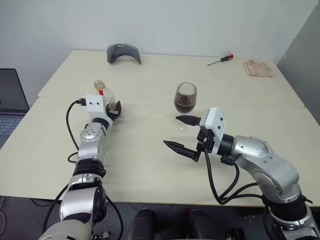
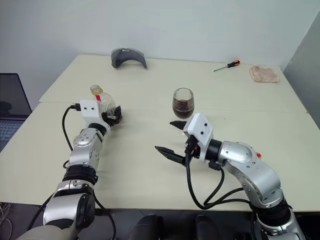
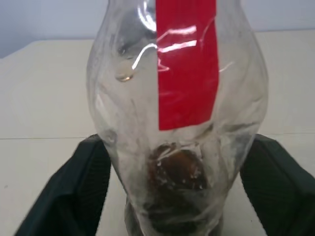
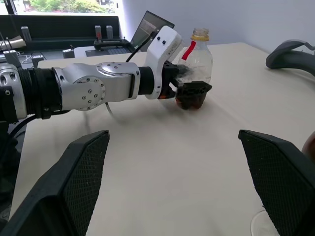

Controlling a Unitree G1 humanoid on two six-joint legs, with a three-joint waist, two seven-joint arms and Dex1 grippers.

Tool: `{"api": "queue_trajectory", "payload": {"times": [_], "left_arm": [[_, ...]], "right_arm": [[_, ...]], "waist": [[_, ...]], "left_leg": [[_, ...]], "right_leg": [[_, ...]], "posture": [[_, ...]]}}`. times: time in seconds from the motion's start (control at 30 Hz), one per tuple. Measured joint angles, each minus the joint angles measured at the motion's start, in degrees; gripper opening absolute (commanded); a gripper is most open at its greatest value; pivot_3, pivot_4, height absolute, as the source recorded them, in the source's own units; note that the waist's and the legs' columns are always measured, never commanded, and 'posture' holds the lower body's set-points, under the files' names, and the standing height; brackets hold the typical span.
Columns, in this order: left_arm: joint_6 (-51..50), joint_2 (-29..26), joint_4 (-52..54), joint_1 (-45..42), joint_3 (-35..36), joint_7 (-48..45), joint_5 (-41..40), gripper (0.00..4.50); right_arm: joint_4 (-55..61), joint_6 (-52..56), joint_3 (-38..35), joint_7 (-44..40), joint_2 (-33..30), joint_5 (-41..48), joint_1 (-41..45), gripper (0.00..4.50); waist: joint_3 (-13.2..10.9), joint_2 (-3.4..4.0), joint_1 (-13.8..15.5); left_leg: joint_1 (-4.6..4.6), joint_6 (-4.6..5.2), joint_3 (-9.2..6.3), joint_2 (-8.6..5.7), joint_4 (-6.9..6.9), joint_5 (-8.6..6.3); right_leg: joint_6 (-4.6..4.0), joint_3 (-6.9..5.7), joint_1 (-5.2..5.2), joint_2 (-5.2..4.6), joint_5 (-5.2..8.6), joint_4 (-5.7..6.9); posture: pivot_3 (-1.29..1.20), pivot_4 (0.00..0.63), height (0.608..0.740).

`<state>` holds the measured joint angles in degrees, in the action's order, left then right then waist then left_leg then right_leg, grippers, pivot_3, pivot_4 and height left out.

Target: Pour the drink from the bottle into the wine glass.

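Here the bottle stands upright on the cream table, its long axis vertical and its open yellow-ringed mouth pointing straight up — no cap on it. It sits on the table's left side, well apart from the wine glass. It is a small clear plastic bottle with a bulbous body and a narrow neck; a plain red label strip runs down it, and no writing can be read on that strip. Only a little of the drink, dark brown, is left pooled at its base, and droplets cling to the inner wall.

The left gripper brackets the bottle low down, its black fingers spread to either side; the left wrist view shows a gap between each pad and the plastic, so the bottle stands on its own.

Towards the middle, the wine glass stands upright on its stem and round foot, its mouth also facing up, the rounded bowl partly filled with the dark drink.

The right gripper hovers just in front of the glass, fingers spread wide and empty.

Along the far edge lie a grey curved object, a red-handled screwdriver and a pinkish cloth. A laptop sits off the table's left edge.
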<state>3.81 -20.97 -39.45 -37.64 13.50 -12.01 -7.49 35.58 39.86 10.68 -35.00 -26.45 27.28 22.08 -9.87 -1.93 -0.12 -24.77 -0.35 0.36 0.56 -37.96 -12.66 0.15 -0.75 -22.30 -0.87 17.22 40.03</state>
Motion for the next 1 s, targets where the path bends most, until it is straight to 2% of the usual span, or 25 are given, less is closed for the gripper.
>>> {"api": "queue_trajectory", "payload": {"times": [0.17,0.27,0.33,0.53,0.73,1.0], "left_arm": [[-6.0,0.4,17.6,10.1,0.4,-1.1,-2.8,4.47],[-11.9,0.6,30.2,18.4,0.9,-0.7,-5.0,4.47],[-14.8,0.6,34.6,21.6,1.5,0.6,-5.2,4.47],[-21.0,2.4,47.5,31.8,2.6,4.9,-5.0,4.47],[-21.8,3.6,53.3,36.3,0.3,5.0,-4.1,4.47],[-19.4,4.3,53.7,35.3,-1.5,4.7,-2.8,4.47]], "right_arm": [[0.2,-1.9,-0.9,0.1,-1.3,-0.5,-2.4,4.50],[0.6,-4.0,-2.7,0.2,-2.3,-1.5,-6.5,4.50],[0.5,-5.9,-2.8,0.3,-3.1,-3.2,-9.6,4.50],[-6.7,-20.0,-3.8,6.0,1.3,-12.8,-18.4,4.50],[-23.3,-35.0,-12.4,19.1,8.2,-20.8,-18.8,4.50],[-35.1,-45.3,-14.4,22.8,10.3,-24.3,-17.9,4.50]], "waist": [[0.0,0.01,-0.1],[0.0,0.01,0.0],[0.0,0.01,0.0],[0.1,-0.02,0.0],[0.1,-0.01,0.1],[0.1,0.01,0.0]], "left_leg": [[0.00,0.00,0.01,0.02,0.02,0.00],[0.01,0.00,-0.01,0.02,0.03,0.00],[0.02,0.00,-0.02,0.02,0.03,0.00],[0.10,0.01,0.00,-0.01,0.04,-0.01],[0.11,0.00,0.07,-0.03,0.06,-0.01],[0.18,0.00,0.10,0.01,0.12,-0.01]], "right_leg": [[0.00,0.03,0.00,-0.01,0.00,-0.02],[0.00,0.03,0.03,-0.03,0.00,-0.03],[0.00,0.00,0.03,-0.03,0.00,-0.02],[0.00,0.03,0.12,-0.04,0.00,-0.04],[0.00,0.08,0.13,-0.03,0.00,-0.04],[-0.01,0.12,0.13,0.01,0.01,-0.02]], "posture": [[0.00,0.150,0.740],[0.00,0.150,0.740],[0.00,0.150,0.740],[0.00,0.150,0.740],[0.00,0.150,0.740],[0.00,0.150,0.740]]}}
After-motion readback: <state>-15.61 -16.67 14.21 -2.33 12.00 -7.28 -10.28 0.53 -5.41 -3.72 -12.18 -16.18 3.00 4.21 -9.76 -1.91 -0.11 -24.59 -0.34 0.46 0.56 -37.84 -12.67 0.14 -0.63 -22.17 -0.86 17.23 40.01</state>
